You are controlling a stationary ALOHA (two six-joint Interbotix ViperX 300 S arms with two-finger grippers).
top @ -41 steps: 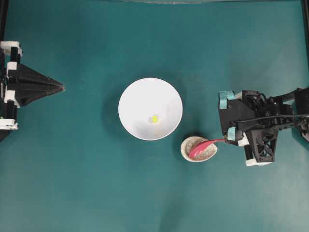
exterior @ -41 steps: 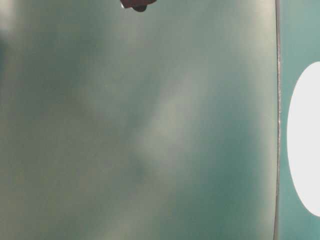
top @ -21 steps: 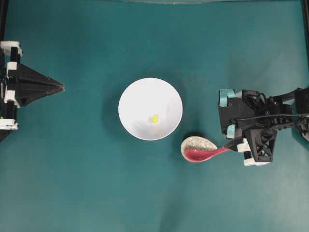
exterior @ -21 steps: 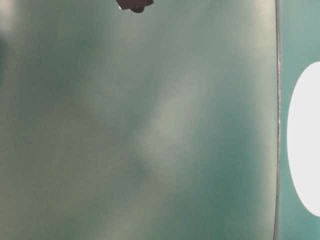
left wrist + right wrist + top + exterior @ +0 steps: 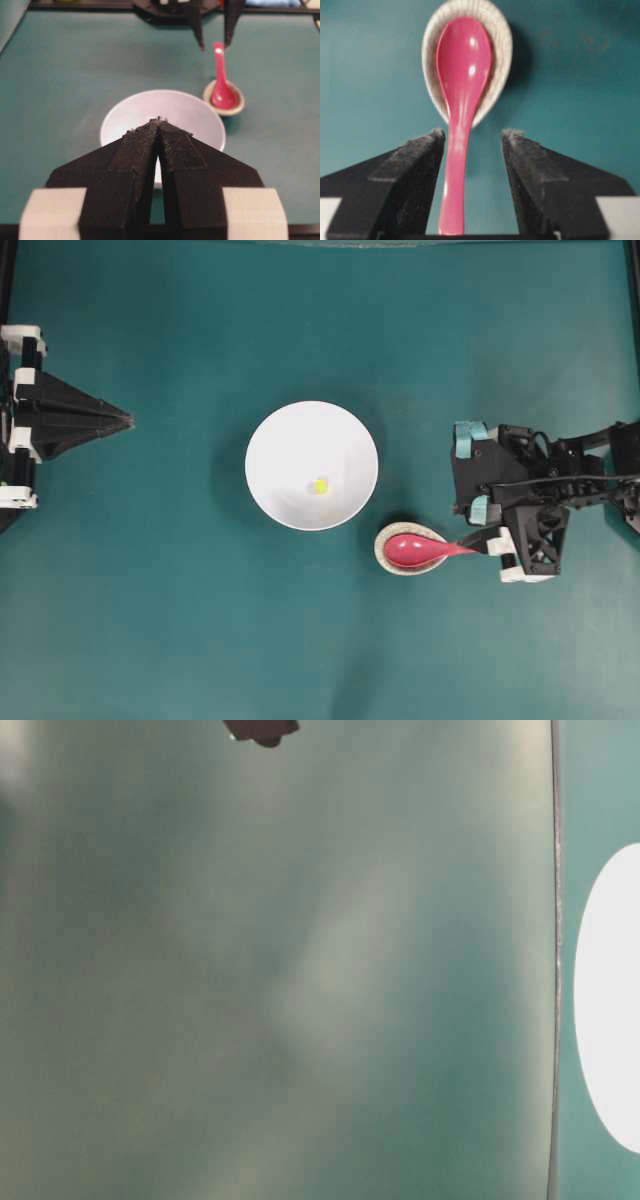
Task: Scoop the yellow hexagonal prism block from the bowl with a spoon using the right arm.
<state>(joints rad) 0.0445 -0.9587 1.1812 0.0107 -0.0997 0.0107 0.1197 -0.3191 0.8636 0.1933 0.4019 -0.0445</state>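
The yellow hexagonal prism block (image 5: 319, 485) lies inside the white bowl (image 5: 290, 440) at the table's middle. The pink-red spoon (image 5: 420, 550) rests scoop up in a small speckled dish, its handle pointing right. My right gripper (image 5: 472, 134) is open around that handle (image 5: 455, 190); the handle lies close to the left finger with a gap on the other side. In the left wrist view the spoon (image 5: 222, 92) and the right gripper (image 5: 214, 44) show beyond the bowl (image 5: 195, 112); the block is hidden there. The left gripper (image 5: 126, 421) is shut at the far left.
The speckled cream dish (image 5: 381, 552) stands just right of and below the bowl, also seen under the spoon (image 5: 502, 45). The table-level view is blurred; a white shape (image 5: 610, 1000) shows at its right edge.
The right gripper has opened and let go of the spoon handle. The spoon has rolled from tilted on the dish to lying scoop up. The left arm has not moved.
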